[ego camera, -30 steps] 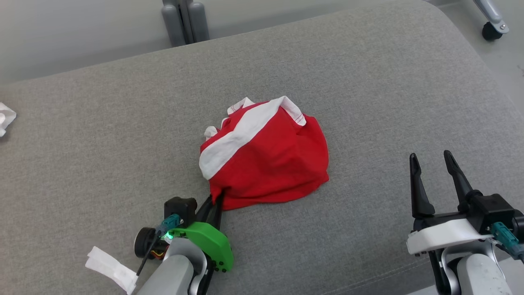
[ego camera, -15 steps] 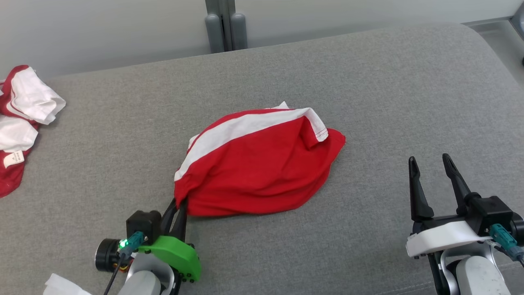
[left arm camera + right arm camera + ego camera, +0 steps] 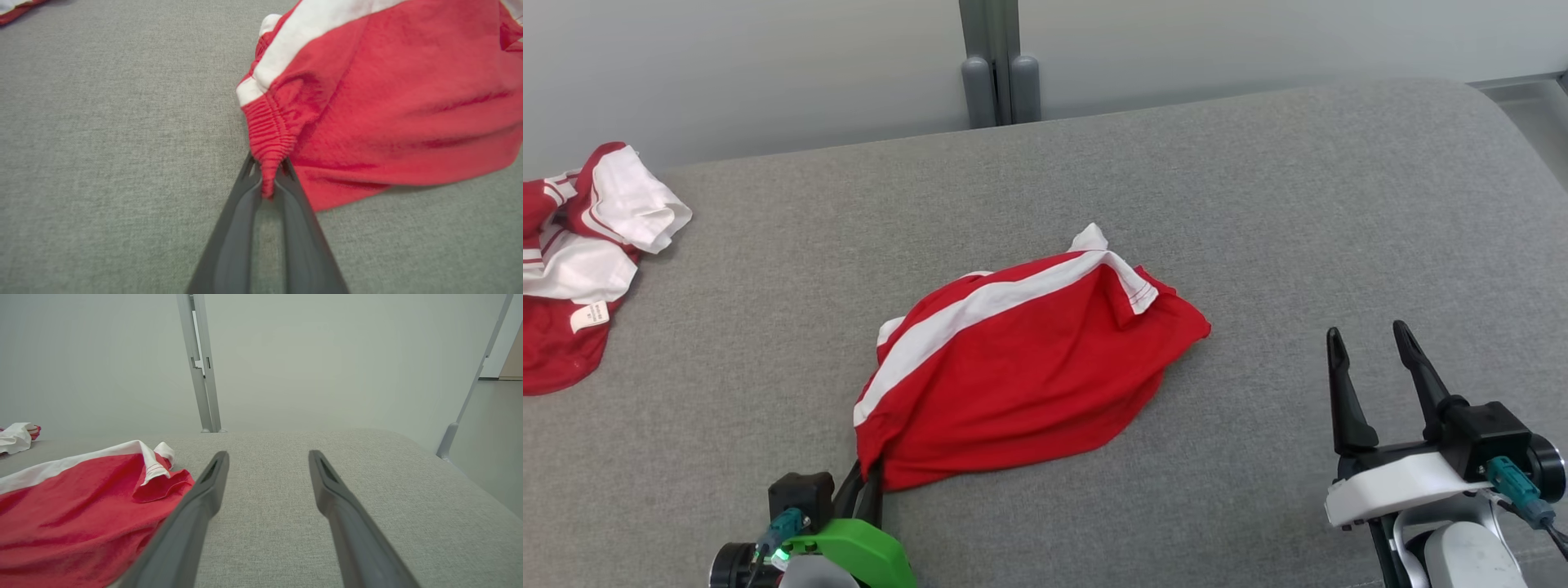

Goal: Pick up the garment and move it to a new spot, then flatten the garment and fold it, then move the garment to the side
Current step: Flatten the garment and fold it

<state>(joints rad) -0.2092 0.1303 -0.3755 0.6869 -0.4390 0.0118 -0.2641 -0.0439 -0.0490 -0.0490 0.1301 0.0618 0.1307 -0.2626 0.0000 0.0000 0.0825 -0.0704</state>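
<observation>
Where the crumpled red fabric garment with a white stripe (image 3: 1021, 367) lies near the middle of the grey woven cushion (image 3: 1282, 212), the left gripper (image 3: 267, 179) is clenched on its gathered elastic hem at the near corner. The right gripper (image 3: 1364, 339), fingers spread, stands well apart to the right.

"What changed over that last second?"

"The garment (image 3: 1021, 376) did. It had sat as a tight mound just ahead of the left fingers (image 3: 237, 220). It was drawn out flatter and longer, with its far end trailing away on the side of the right fingers (image 3: 1339, 392)."

"And its white band (image 3: 980, 306)?"

"It stretched into a longer, straighter stripe leading away from the pinched corner."

"And the heap of red and white cloth (image 3: 572, 269)?"

"The head camera swung, so the heap came into view, well off to the outer side of the left fingers."
</observation>
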